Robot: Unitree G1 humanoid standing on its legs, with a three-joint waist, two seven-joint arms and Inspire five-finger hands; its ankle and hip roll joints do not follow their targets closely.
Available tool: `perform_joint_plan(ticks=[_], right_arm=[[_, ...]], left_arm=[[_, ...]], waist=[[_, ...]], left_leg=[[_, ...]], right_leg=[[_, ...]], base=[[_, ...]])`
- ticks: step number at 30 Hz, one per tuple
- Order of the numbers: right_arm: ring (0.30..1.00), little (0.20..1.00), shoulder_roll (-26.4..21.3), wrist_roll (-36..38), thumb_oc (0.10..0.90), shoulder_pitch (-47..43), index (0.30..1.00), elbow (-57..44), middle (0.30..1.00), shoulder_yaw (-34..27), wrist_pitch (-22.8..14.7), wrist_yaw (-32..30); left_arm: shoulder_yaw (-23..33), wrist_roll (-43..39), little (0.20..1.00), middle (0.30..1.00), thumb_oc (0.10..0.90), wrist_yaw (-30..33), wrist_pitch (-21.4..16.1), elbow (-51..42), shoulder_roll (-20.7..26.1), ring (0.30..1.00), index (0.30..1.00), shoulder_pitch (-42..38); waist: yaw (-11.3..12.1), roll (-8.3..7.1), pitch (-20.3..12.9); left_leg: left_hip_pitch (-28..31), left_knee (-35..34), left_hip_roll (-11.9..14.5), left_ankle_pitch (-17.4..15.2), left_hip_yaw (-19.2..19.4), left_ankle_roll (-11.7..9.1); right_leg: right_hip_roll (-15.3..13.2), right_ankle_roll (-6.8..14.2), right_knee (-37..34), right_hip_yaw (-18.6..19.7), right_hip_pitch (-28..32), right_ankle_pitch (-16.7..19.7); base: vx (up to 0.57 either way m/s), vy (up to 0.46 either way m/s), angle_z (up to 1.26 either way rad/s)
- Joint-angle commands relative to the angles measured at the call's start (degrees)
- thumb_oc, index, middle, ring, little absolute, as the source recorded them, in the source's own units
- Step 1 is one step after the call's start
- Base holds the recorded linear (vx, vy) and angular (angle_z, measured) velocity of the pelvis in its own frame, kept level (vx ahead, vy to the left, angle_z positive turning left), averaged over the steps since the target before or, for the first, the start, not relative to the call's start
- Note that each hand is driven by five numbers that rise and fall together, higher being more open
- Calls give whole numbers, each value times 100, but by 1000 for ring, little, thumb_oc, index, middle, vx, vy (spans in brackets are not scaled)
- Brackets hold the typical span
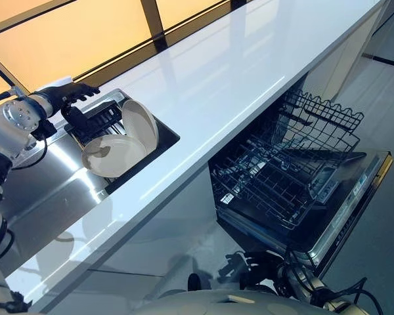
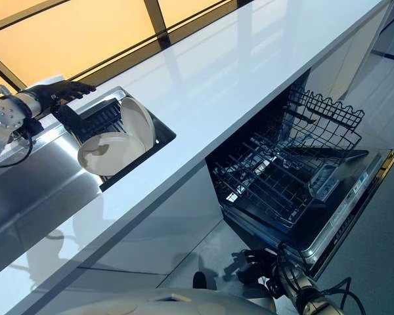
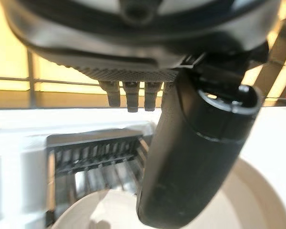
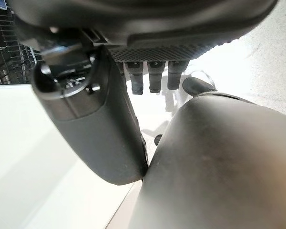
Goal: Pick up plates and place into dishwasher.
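Two plates in the sink: one lying tilted at the front, the other propped on edge against the dark rack, easy to reach from above. Left hand poised over the rack, fingers released and straight, grasping nothing. Right hand low by the floor, fingers relaxed, idle. Dishwasher open under the white surface, basket pulled out, ready to receive.

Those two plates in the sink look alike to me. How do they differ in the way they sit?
The flat plate lies nearly level, face up, on the near side; the leaning plate stands on edge behind it, propped against the dark rack. The flat plate shows its whole round face, the leaning one a narrower oval. Both are plain cream, about the same size, and sit beside each other in the sink.
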Motion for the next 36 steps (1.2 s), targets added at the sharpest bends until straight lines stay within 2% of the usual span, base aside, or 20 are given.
perform_joint_plan(ticks=[1, 17, 26, 36], right_arm=[[900, 900, -34, -285, 800, 587, 900, -42, 900, 200, 78, 23], [900, 900, -51, -277, 800, 581, 900, -56, 900, 131, 36, -65], [900, 900, -107, -248, 800, 508, 900, -84, 900, 130, 9, -101], [900, 900, -203, -179, 800, 322, 900, -129, 900, 202, -45, -102]], left_arm=[[1072, -68, 900, 900, 800, 19, 140, 526, 226, 900, 900, -509], [1659, -45, 900, 900, 800, -42, 548, 848, -343, 900, 900, 172], [1670, 77, 900, 900, 800, -43, 755, 1051, -496, 900, 900, 198], [1386, -71, 900, 900, 800, -244, 1098, 1210, -532, 900, 900, -183]], waist=[[-34, -108, 43], [-67, -187, 145], [-104, -206, 248], [-138, -243, 447]], left_leg=[[104, 14, -597, -520, 262, 448], [50, 14, -565, -483, 296, 435], [-6, 14, -545, -448, 315, 419], [-155, 14, -518, -388, 344, 397]], right_leg=[[-151, 489, 21, 229, -148, 108], [-154, 481, 21, 272, -199, 99], [-152, 472, 21, 315, -251, 113], [-156, 463, 21, 367, -389, 151]], base=[[-4, 13, 4], [0, 0, 0], [0, 0, 0], [-40, 2, -3]])
